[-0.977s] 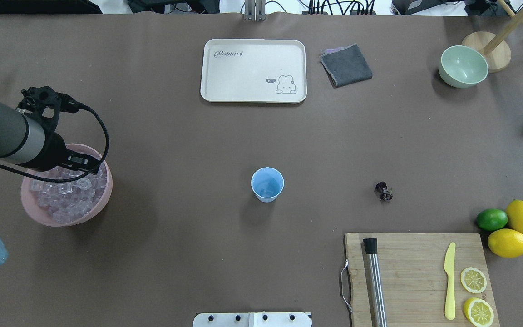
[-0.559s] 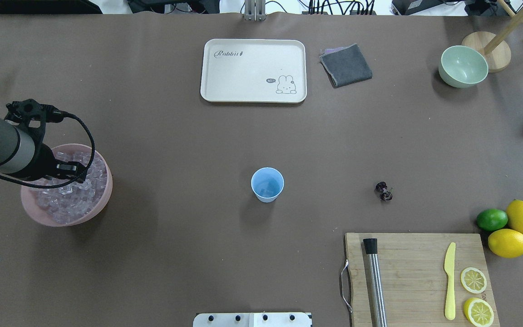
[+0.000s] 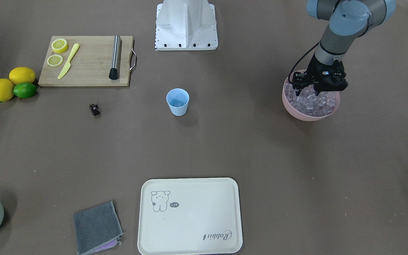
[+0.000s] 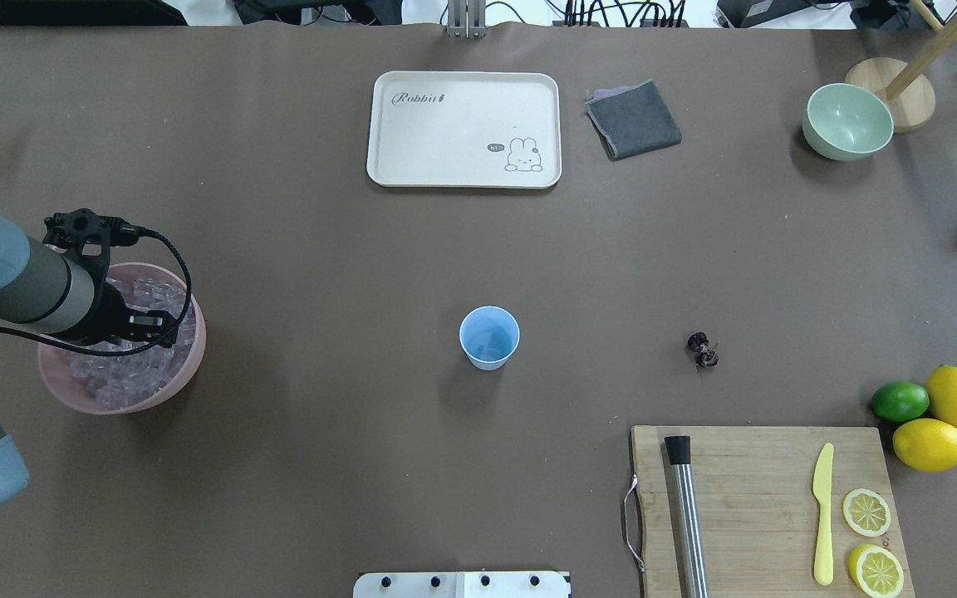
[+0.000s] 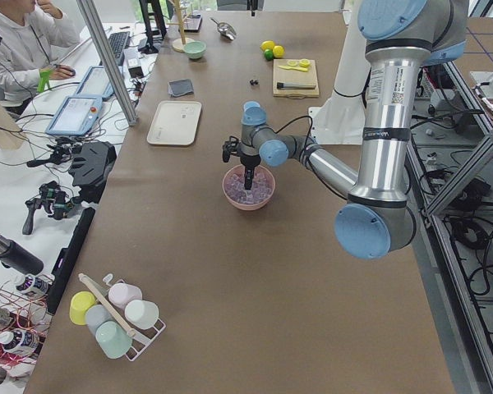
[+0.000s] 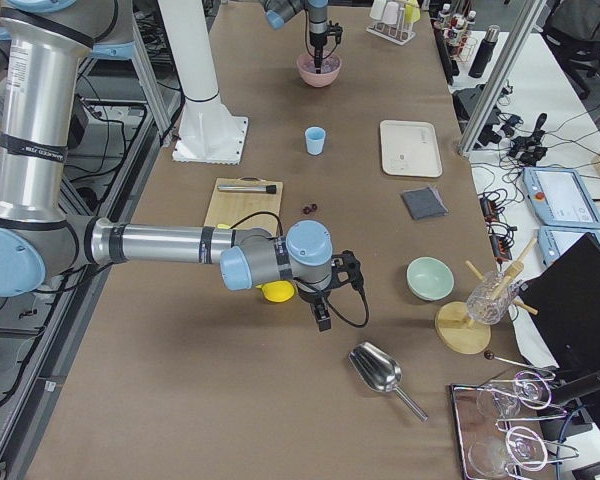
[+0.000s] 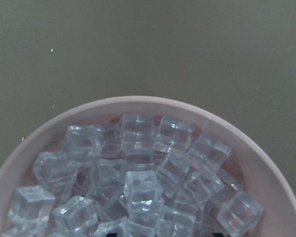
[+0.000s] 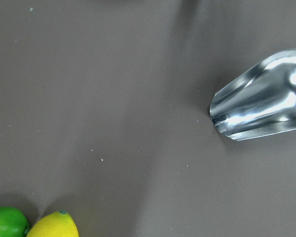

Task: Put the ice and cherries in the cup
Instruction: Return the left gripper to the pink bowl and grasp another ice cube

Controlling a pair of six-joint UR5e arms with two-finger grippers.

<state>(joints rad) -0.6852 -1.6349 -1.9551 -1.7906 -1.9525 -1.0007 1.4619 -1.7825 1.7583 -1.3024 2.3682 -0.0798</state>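
The light-blue cup (image 4: 489,336) stands upright mid-table and also shows in the front-facing view (image 3: 177,102); something glassy lies in its bottom. Ice (image 7: 143,182) fills a pink bowl (image 4: 188,365) at the table's left. My left gripper (image 3: 307,93) is open, fingertips down among the top cubes of the ice (image 3: 312,104), holding nothing that I can see. The dark cherries (image 4: 702,349) lie on the table right of the cup. My right gripper (image 6: 320,318) shows only in the exterior right view, hovering near the lemons; it is open.
A cream tray (image 4: 463,129) and grey cloth (image 4: 633,119) lie at the far side, a pale green bowl (image 4: 847,121) far right. A cutting board (image 4: 765,507) holds a muddler, knife and lemon slices. Lemons and a lime (image 4: 900,401) sit beside it. A metal scoop (image 8: 261,106) lies at the right end.
My left arm swung left over the pink bowl, then back right, and the gripper now sits lower over the ice. Cup and cherries have not moved.
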